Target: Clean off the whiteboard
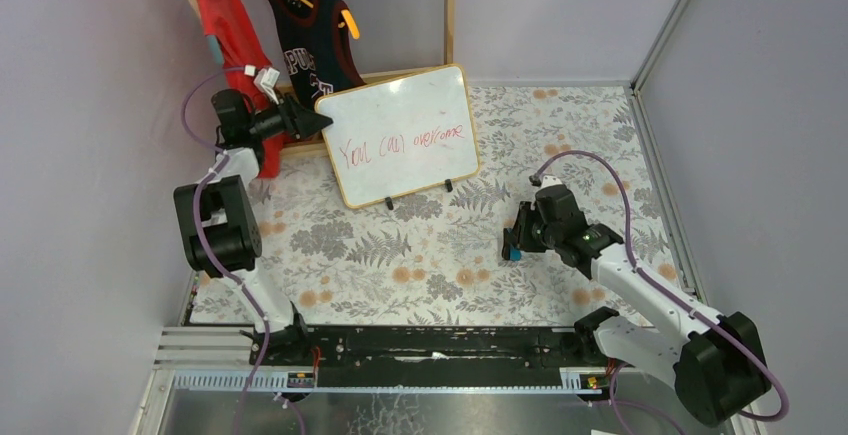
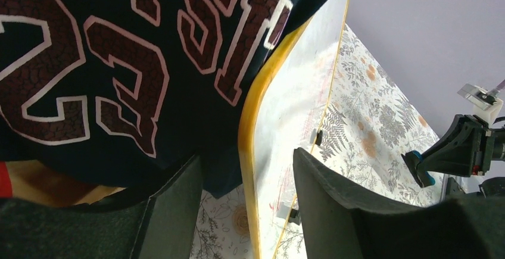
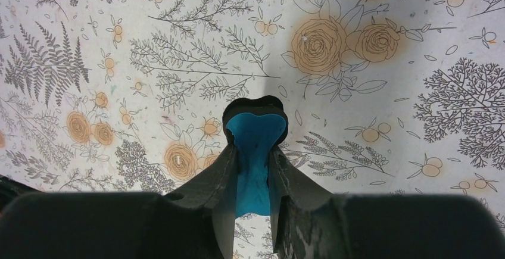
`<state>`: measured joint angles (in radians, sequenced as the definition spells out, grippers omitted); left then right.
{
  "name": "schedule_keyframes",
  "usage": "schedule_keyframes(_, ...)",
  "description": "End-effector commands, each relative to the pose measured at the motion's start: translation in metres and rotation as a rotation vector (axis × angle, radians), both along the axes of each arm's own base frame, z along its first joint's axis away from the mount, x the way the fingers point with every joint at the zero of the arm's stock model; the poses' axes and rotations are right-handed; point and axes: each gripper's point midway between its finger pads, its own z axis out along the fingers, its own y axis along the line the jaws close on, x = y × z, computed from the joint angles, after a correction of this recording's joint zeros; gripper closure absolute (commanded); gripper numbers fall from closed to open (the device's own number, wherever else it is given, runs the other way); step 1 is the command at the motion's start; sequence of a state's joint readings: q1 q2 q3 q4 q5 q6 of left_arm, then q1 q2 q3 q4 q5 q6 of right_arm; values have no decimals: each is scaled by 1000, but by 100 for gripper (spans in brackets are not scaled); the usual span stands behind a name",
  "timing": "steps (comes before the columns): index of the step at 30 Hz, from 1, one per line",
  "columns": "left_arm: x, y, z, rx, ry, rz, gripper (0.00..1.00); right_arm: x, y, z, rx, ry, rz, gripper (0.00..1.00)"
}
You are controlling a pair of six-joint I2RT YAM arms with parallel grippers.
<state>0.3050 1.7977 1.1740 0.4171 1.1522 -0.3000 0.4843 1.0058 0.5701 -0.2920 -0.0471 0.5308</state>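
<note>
The whiteboard [image 1: 400, 135] stands tilted at the back middle on two black feet, with red handwriting across it. My left gripper [image 1: 320, 121] is at its upper left corner. In the left wrist view the left gripper [image 2: 247, 155] is open, and its fingers straddle the board's yellow-wood edge [image 2: 249, 122] with gaps on both sides. My right gripper [image 1: 513, 243] is shut on a blue eraser [image 3: 255, 131] and holds it just above the floral cloth, to the right of and nearer than the board. The eraser also shows in the left wrist view [image 2: 417, 159].
A dark jersey [image 1: 305, 25] and a red jersey [image 1: 225, 25] hang on a wooden rack behind the board's left side; the dark one fills the upper left of the left wrist view [image 2: 119, 62]. Grey walls close the left, back and right. A black rail [image 1: 430, 345] runs along the near edge.
</note>
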Motion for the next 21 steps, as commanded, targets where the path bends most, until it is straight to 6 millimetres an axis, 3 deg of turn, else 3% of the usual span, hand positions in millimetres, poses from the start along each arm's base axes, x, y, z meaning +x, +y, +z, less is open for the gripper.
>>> schedule_keyframes(1, 9, -6, 18, 5, -59, -24, 45, 8, 8, 9, 19, -40, 22, 100)
schedule_keyframes(15, 9, -23, 25, -34, -56, -78, 55, 10, 8, 6, 5, -33, 22, 100)
schedule_keyframes(21, 9, -24, 24, -33, -53, -83, 67, 11, 8, 8, 8, -37, 18, 100)
